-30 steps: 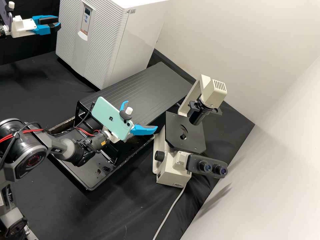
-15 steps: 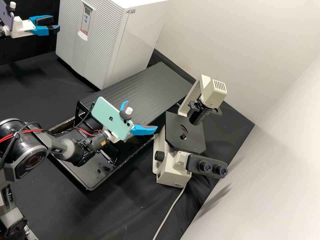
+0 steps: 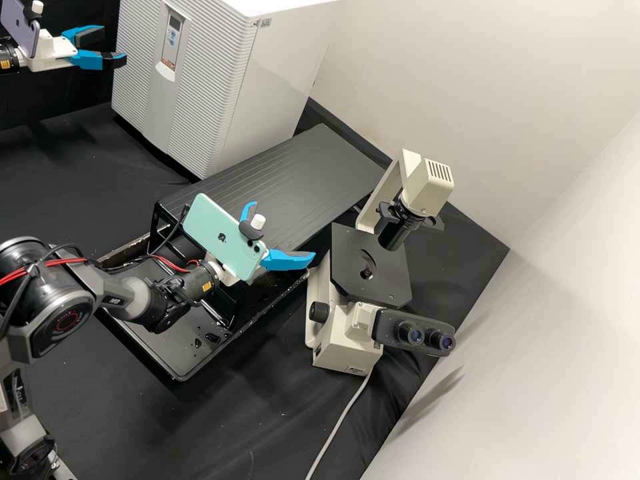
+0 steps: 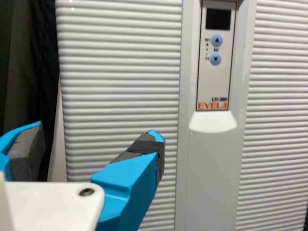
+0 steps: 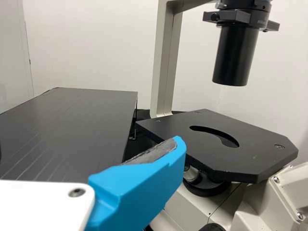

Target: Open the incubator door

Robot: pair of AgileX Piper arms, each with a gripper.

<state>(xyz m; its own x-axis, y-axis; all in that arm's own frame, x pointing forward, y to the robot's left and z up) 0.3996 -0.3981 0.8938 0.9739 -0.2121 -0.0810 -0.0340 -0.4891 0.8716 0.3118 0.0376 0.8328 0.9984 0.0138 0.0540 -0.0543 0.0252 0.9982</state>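
Standing closed, as far as could be judged, the door made the front of the white incubator, at the back of the bench. Left gripper: one, fingers spread, nothing between them, near the door's outer edge; no grip was seen. Right gripper: one, fingers wide apart and unladen, beside the microscope, well away from the door. Done, by judgement: an approach at most. Outstanding: taking hold of the edge, pulling the door free, swinging it wide.
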